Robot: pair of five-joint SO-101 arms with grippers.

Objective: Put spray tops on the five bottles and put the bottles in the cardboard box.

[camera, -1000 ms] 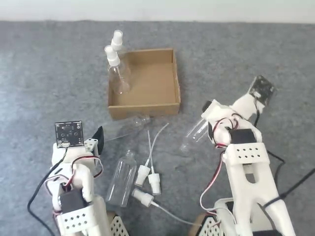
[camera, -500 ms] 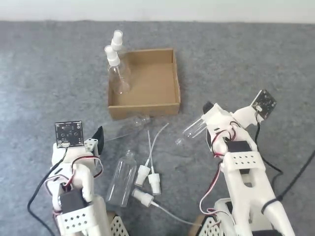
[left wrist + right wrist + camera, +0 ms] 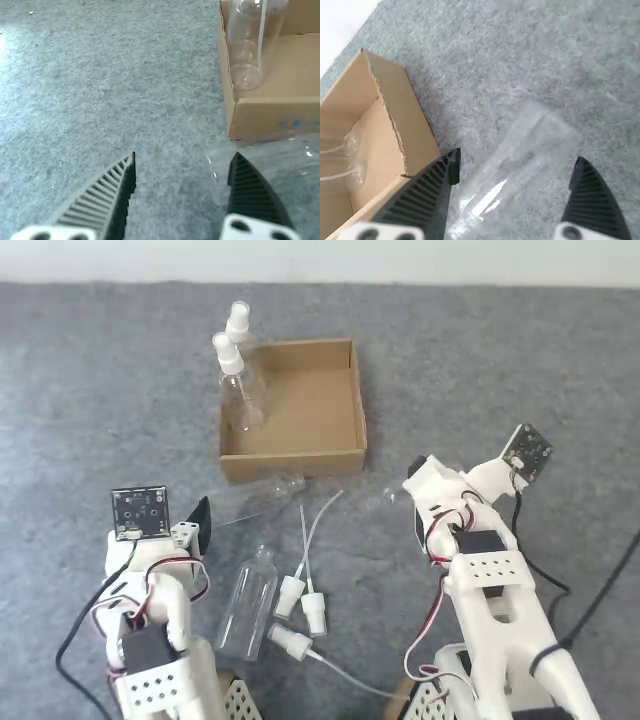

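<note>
five bottles in all. high view first: two capped bottles (image 3: 240, 390) stand inside the cardboard box (image 3: 340, 400) against its left wall. one loose bottle (image 3: 280, 487) lies just in front of the box. another, the near bottle (image 3: 247, 602), lies beside the left arm (image 3: 150, 590) with its neck toward the box. three spray tops (image 3: 303, 608) with dip tubes (image 3: 318, 520) lie on the grey tabletop (image 3: 100, 390) between the arms, just beside the near bottle and nearer the left arm than the right arm (image 3: 495, 570). the released bottle (image 3: 392, 496) shows faintly ahead of the right arm's tip, near the box's front right corner.

left wrist view: left pincer (image 3: 182, 170) released, jaws apart, nothing between them. the loose bottle sits just beside one jaw, with the box's front wall right behind it. one of the capped bottles stands in the box corner.

right wrist view: right pincer (image 3: 515, 170) open wide, the released bottle lying between the jaws. its long axis runs diagonally up and to the right in this view, away from the box. which end is the mouth: cannot tell. judgement: this bottle needs a spray top next. the tops lie well apart from it on the left arm's side, so the left arm is better placed to bring one. the dip tubes sprawl and cross and could snag.
</note>
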